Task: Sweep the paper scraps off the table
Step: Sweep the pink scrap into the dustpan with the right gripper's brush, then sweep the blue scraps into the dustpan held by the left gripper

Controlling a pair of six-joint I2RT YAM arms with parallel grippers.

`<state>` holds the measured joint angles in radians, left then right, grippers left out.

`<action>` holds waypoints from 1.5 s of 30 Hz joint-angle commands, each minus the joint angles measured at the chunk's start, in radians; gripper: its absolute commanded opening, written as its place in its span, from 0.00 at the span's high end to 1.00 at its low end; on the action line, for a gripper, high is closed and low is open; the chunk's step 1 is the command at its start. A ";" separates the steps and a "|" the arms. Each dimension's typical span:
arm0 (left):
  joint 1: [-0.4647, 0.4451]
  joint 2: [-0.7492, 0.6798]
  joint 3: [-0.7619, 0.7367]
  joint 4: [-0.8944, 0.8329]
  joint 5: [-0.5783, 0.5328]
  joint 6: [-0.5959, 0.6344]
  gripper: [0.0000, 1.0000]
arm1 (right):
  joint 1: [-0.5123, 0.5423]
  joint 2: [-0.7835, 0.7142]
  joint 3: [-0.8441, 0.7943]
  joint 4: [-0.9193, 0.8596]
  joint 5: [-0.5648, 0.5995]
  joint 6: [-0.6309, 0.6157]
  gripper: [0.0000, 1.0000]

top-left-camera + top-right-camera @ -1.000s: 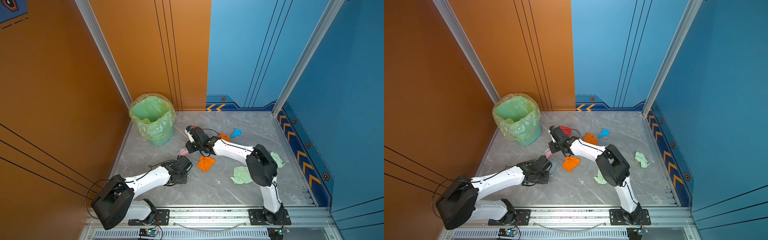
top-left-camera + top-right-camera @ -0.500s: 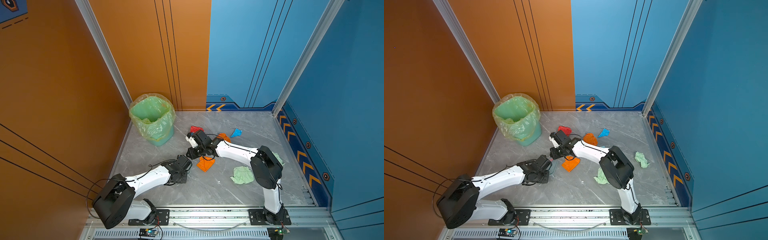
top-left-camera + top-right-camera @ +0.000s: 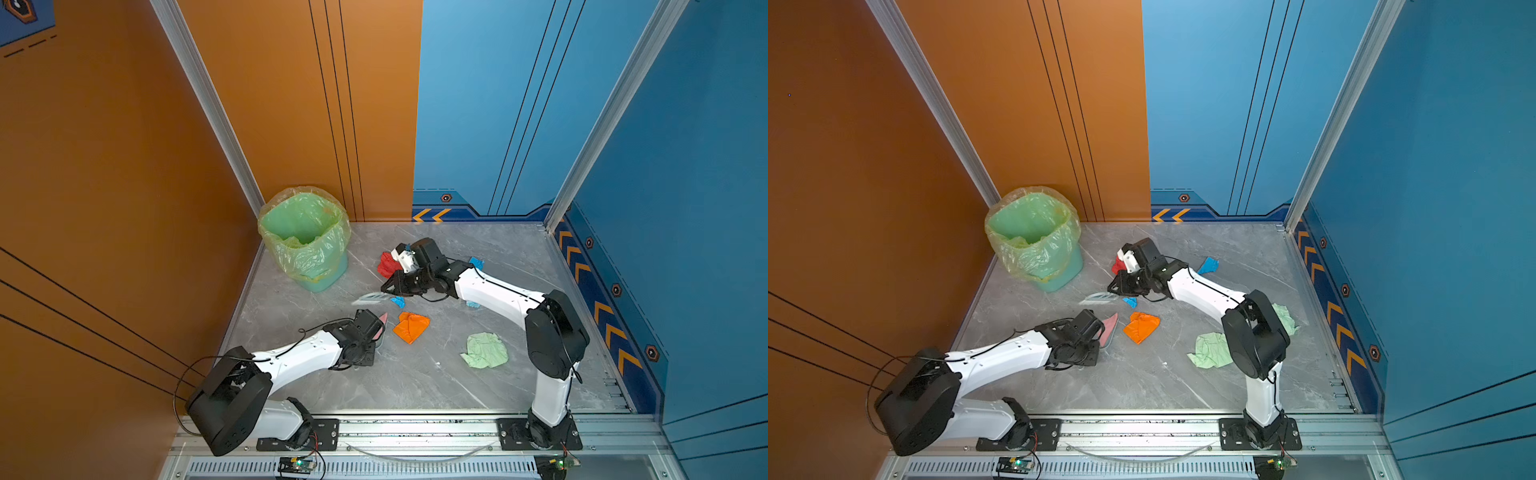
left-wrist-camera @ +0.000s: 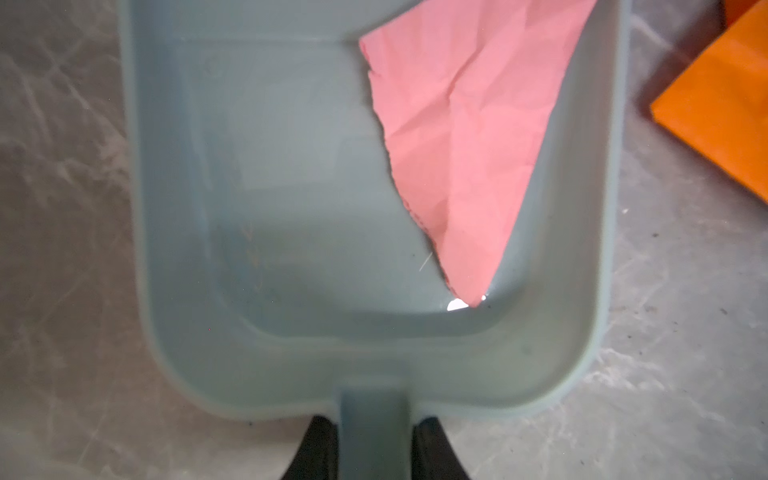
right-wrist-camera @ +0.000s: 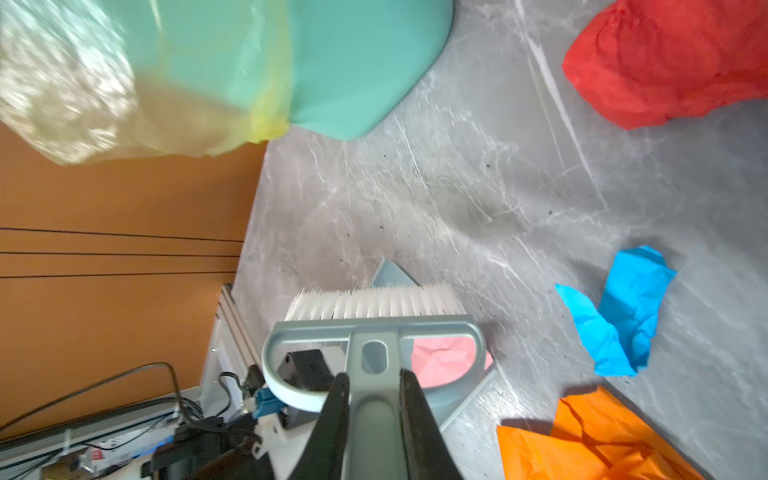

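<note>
Clamping dustpan [image 4: 291, 208] handle in left gripper [image 4: 372, 428], 1 pink scrap [image 4: 465, 137] inside just ahead, orange scrap [image 4: 715, 112] beside on the desk [image 4: 62, 208]. Farther, right gripper [image 5: 374, 376] tight on brush [image 5: 374, 328] handle, blue scrap [image 5: 623, 316] near bristles, red scrap [image 5: 673, 62] beyond.

Both top views: mounted high above the table [image 3: 415, 386] edge farthest from the bin [image 3: 305, 241], tilted down toward the bin. They are distant and wide, and share nearly the whole scene.

Left wrist view: very near, looking down into the dustpan [image 4: 291, 208], which lies well short of the bin.

Right wrist view: near, looking along the brush [image 5: 374, 328] from short of the bin, toward it.

Both wrist views share the dustpan, the pink scrap [image 4: 457, 124] and the orange scrap [image 4: 715, 124].
</note>
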<state>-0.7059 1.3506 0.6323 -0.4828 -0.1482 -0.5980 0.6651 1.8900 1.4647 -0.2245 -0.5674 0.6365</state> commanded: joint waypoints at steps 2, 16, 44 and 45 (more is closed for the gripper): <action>0.010 0.032 0.024 -0.023 0.028 0.016 1.00 | -0.027 -0.029 0.010 0.030 -0.005 0.041 1.00; -0.004 0.059 0.055 -0.023 0.055 0.036 1.00 | -0.048 -0.025 0.003 -0.251 0.428 -0.074 1.00; -0.046 0.127 0.090 -0.022 0.079 0.066 1.00 | -0.086 0.005 -0.036 0.053 -0.056 0.159 1.00; -0.045 0.124 0.087 -0.022 0.077 0.065 1.00 | -0.088 0.003 -0.033 0.042 -0.041 0.149 1.00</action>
<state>-0.7399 1.4628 0.7311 -0.4816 -0.1043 -0.5453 0.5941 1.9099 1.4406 -0.2111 -0.6098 0.7685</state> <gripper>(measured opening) 0.232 0.199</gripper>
